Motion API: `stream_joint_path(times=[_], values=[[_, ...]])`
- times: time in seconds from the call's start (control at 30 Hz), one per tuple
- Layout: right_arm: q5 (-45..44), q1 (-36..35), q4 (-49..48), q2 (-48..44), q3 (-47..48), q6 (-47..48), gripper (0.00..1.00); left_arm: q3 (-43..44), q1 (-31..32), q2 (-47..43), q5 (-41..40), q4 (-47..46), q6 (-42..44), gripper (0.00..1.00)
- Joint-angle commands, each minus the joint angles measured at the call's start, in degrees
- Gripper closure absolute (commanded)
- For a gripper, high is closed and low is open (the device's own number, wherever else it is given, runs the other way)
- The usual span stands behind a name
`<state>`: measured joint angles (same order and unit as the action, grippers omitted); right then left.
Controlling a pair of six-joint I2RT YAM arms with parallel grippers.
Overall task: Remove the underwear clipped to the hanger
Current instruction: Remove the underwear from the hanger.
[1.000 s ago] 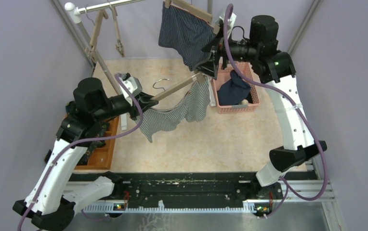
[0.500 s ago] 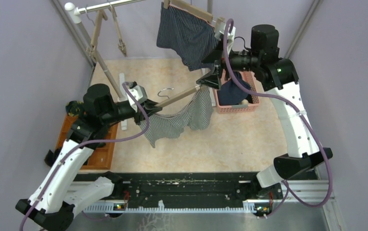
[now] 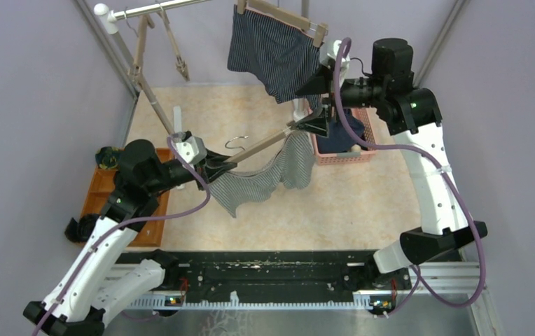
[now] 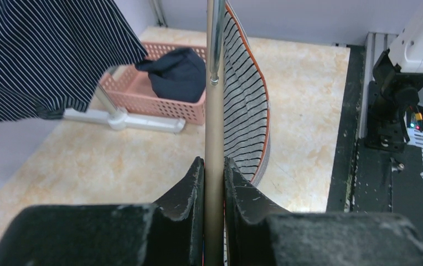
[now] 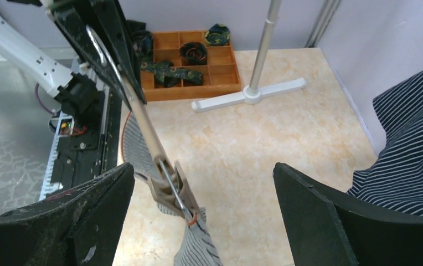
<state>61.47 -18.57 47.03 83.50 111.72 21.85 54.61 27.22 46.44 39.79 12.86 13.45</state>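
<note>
- The left gripper (image 4: 213,166) is nearest, clenched on one end of the wooden hanger (image 3: 261,145). It holds the bar out over the floor, with the hook pointing away from the cloth.
- The striped underwear (image 3: 265,178) sags below that bar in a loose curve, clear of the floor. Whether the clip at the near end grips it cannot be made out, because the fingers cover that spot.
- At the far end of the bar, the clip (image 5: 170,188) bites the waistband, so this garment is not yet free.
- The right gripper (image 3: 315,105) hangs there with its jaws spread wide, one on either side of the clip, and holds nothing.
- The step in hand looks like releasing the far clip.
- The next move probably calls for centring the clip's two wings between the fingers and then squeezing. The left arm should keep the bar steady so the cloth can drop out.
- Just beyond is a pink basket (image 3: 342,160) with a navy garment (image 3: 338,133) in it. This is likely where the freed piece goes.
- Farthest back, the pinstriped underwear (image 3: 272,52) is clipped to another hanger on the rail (image 3: 153,8) and seems to be left for later.
</note>
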Motion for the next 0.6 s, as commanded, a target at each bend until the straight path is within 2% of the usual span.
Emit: stream_joint_path(times=[0.0, 0.17, 0.57], values=[[3.2, 0.2, 6.8, 0.3, -1.1, 10.1, 0.04, -0.9, -0.5, -1.9, 1.4, -10.7, -2.6, 0.99], [3.4, 0.3, 10.3, 0.5, -0.8, 13.9, 0.04, -0.5, -0.5, -0.3, 1.9, -11.5, -3.4, 0.99], [3.8, 0.2, 7.0, 0.2, -2.7, 12.5, 0.10, 0.2, -0.5, 0.5, 2.4, -9.6, -4.9, 1.00]])
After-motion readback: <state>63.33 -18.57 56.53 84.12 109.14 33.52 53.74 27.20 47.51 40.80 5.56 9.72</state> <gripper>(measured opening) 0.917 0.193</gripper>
